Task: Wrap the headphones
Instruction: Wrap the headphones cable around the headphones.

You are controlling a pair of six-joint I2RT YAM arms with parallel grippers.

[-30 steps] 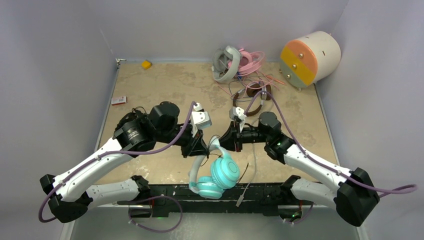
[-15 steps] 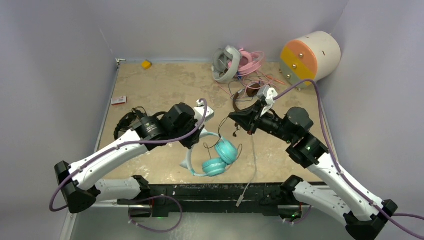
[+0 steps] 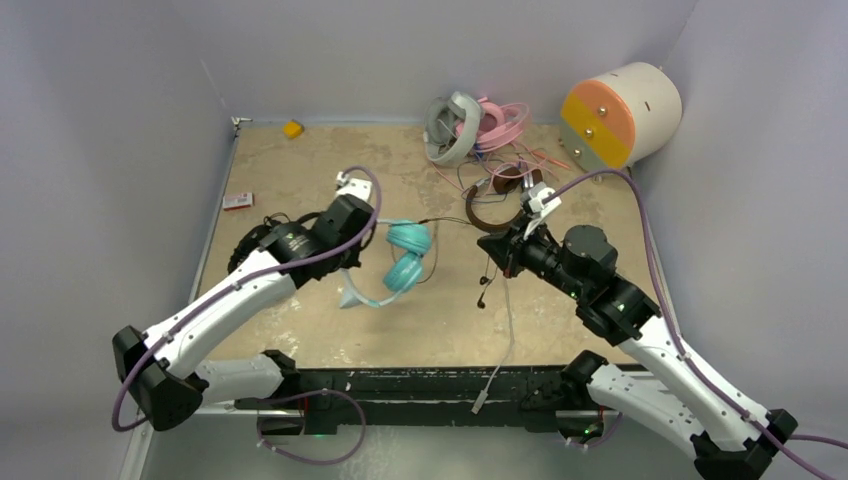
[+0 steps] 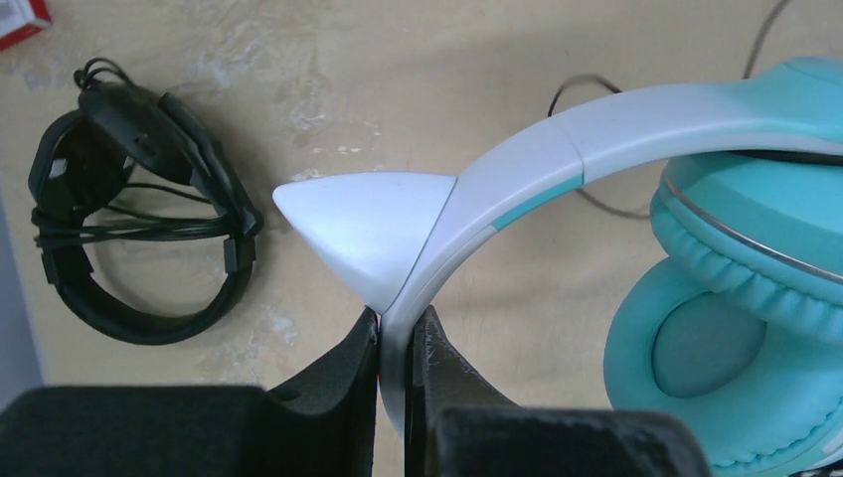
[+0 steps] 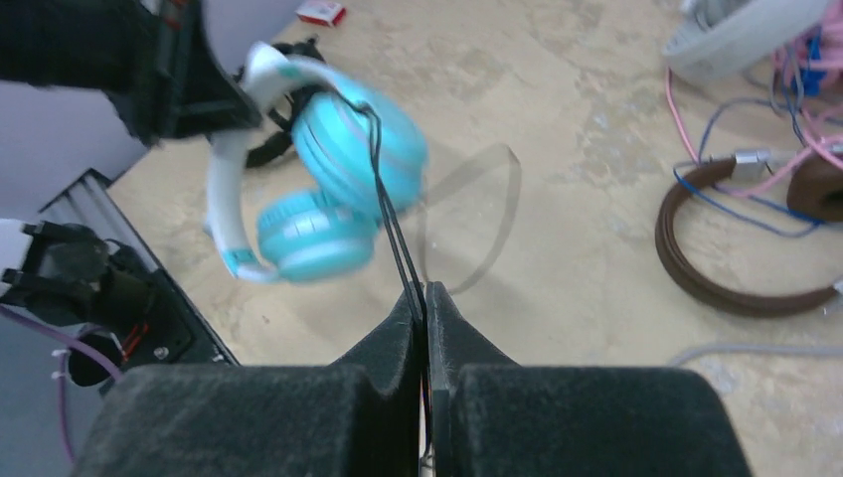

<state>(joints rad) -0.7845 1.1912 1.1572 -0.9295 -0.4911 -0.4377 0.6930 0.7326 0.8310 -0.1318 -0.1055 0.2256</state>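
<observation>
The left gripper (image 4: 398,336) is clamped on the white band of the teal headphones (image 3: 403,272), which hang above the middle of the table (image 3: 300,170), somewhat toward its left edge. The right gripper (image 5: 425,298) is pinched shut on the thin black cable (image 5: 396,229) of a pair of earbuds. To wrap well, I judge the right should lead the cable round the band under light tension, laying turns side by side, while the left holds the band steady.
</observation>
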